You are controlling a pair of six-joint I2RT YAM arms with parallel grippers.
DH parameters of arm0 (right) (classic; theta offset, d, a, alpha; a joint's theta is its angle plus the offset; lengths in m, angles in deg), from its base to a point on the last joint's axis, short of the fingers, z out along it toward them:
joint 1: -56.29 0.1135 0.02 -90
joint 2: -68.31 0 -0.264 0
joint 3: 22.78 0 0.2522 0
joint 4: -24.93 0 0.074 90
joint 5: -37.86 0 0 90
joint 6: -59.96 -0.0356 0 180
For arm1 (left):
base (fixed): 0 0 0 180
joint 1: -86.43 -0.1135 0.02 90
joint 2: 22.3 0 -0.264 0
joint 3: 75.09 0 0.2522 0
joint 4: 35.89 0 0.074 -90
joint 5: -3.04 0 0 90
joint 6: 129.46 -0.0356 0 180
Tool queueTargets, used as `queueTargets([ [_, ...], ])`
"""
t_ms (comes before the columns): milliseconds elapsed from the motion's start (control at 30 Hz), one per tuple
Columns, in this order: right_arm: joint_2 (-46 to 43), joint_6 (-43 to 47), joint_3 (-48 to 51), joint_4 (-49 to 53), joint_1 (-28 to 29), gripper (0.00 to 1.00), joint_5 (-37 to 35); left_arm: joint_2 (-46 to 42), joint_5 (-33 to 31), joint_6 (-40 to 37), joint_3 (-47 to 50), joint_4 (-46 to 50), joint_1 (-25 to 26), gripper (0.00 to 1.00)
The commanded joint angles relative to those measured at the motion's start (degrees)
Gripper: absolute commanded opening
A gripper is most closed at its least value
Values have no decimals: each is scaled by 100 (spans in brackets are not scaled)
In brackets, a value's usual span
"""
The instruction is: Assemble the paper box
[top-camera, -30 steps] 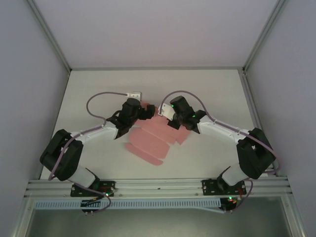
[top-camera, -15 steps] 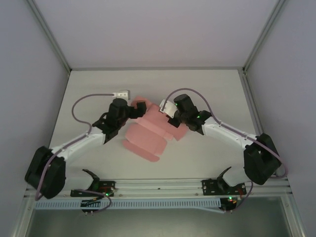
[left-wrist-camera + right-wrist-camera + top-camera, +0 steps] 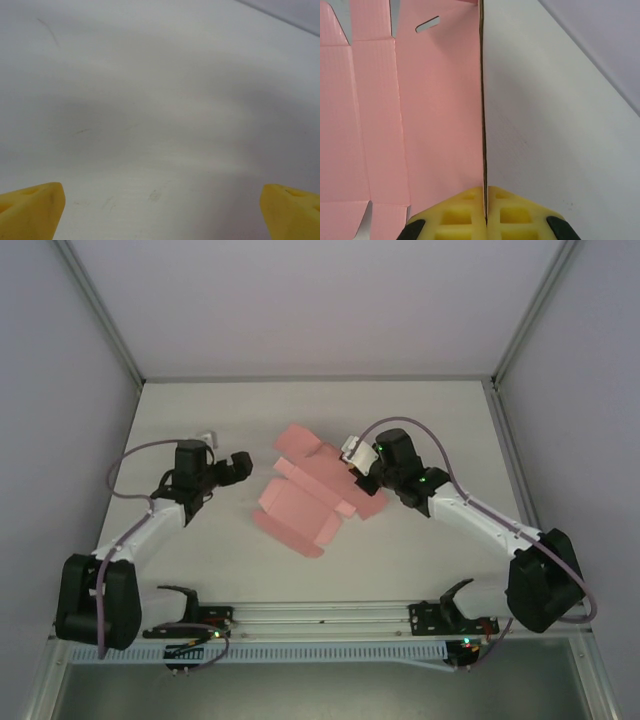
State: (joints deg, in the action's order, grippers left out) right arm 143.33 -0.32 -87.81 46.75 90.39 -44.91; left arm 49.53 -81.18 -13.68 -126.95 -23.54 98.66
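Lying unfolded, the paper box (image 3: 300,508) is pinched by right claw (image 3: 484,199).

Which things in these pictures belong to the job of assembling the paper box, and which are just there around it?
Belongs to the job:
- paper box, an unfolded pink sheet
- right end effector, shut on one edge of the sheet
- left end effector, open, apart from the sheet

Just there:
- white table
- metal rail at the near edge
- cables on the arms

The paper box (image 3: 435,100) is plain pink, the table (image 3: 550,150) white, the right gripper (image 3: 485,202) yellow.
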Motion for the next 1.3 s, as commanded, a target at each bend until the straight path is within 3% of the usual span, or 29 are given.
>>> queueTargets([
  [0, -137, -131, 81, -225, -40, 0, 281, 420, 1509, -156, 9, -851, -35, 100],
  [167, -115, -231, 65, -284, -66, 0, 250, 997, 3033, -432, -83, -1547, -7, 100],
  [267, -117, -261, 55, -326, -89, 0, 253, 1070, 3406, -687, -21, -1652, 114, 100],
  [533, -36, -213, 31, -280, -89, 0, 556, 1402, 3404, -976, -172, -1745, 640, 100],
  [700, -3, -192, 10, -286, -87, 0, 753, 1705, 2654, -1014, -455, -1618, 1013, 100],
  [900, 75, -126, -41, -216, -69, 0, 900, 2008, 189, -1001, -749, -912, 1553, 100],
  [1067, 201, -25, -116, -81, -27, 0, 504, 1906, 258, -885, -574, -854, 1590, 100],
  [1267, 460, 374, -373, 299, 67, 0, -665, 1103, 564, -679, -296, -448, 1585, 100],
])
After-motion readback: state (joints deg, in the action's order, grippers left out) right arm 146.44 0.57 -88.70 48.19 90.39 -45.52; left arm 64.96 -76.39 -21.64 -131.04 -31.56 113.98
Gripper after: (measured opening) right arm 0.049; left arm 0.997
